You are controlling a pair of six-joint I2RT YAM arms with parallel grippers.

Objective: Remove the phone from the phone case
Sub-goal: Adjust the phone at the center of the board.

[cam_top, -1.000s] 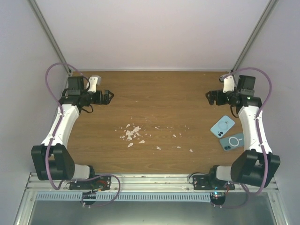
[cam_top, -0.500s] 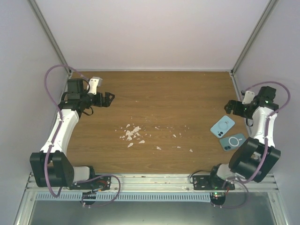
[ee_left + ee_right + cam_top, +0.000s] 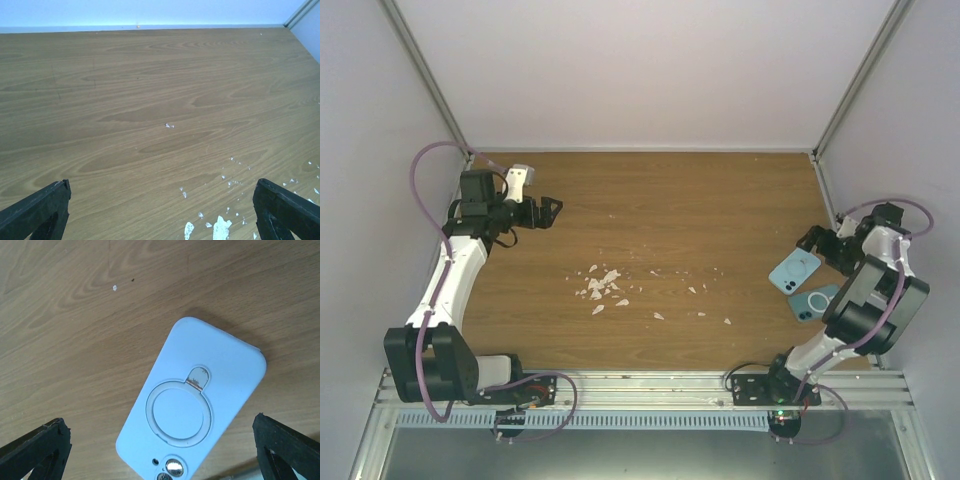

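A light blue phone case (image 3: 192,400) lies back up on the wooden table, with a ring stand on it and the phone's camera lenses (image 3: 172,467) showing through its cutout. In the top view this phone case (image 3: 794,269) sits near the table's right edge. My right gripper (image 3: 810,240) hovers just above and behind it, open. In the right wrist view the right gripper (image 3: 160,440) has a finger on either side of the case and touches nothing. My left gripper (image 3: 548,210) is open at the far left, and in its own wrist view the left gripper (image 3: 161,200) is over bare wood.
A darker teal cased phone (image 3: 813,302) lies just nearer than the light blue one. White scraps (image 3: 600,285) are scattered mid-table, and the same scraps (image 3: 217,227) show in the left wrist view. The right wall stands close to the right arm.
The right arm has swung out to the right and nearer, bringing its gripper over the light blue case. The left arm has barely shifted.
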